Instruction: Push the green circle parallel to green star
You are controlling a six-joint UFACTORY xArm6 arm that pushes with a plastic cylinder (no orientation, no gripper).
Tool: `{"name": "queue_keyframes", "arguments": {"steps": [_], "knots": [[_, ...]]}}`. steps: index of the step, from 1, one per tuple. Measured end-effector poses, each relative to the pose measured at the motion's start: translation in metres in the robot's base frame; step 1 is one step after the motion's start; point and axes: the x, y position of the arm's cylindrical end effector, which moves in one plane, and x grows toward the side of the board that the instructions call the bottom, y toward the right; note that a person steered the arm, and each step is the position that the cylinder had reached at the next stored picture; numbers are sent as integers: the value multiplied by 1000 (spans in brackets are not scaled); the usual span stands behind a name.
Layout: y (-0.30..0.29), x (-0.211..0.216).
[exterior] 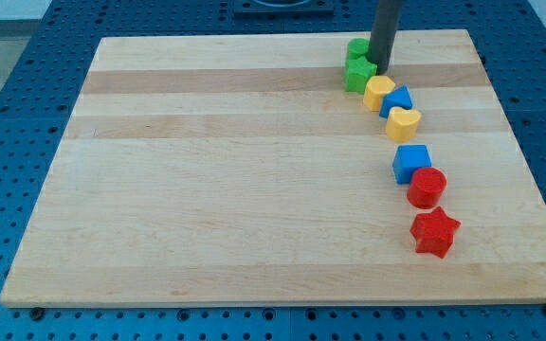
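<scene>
Two green blocks sit at the view's top right of the wooden board. The upper one [356, 48] is partly hidden by the rod and looks like the green circle. The lower one [358, 73] looks like the green star. They touch, one above the other. My tip [380, 68] is just right of both, touching or nearly touching them, above the yellow block [379, 92].
A curved line of blocks runs down the right side: yellow hexagon, blue triangle [398, 99], yellow heart [404, 123], blue cube [411, 162], red cylinder [427, 187], red star [434, 231]. The board's top edge [254, 39] is close to the green blocks.
</scene>
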Motion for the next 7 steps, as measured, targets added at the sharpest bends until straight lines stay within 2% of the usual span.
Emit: {"name": "queue_keyframes", "arguments": {"steps": [1, 2, 3, 6, 7], "knots": [[34, -22], [34, -45], [33, -45], [-57, -42], [-66, -35]]}}
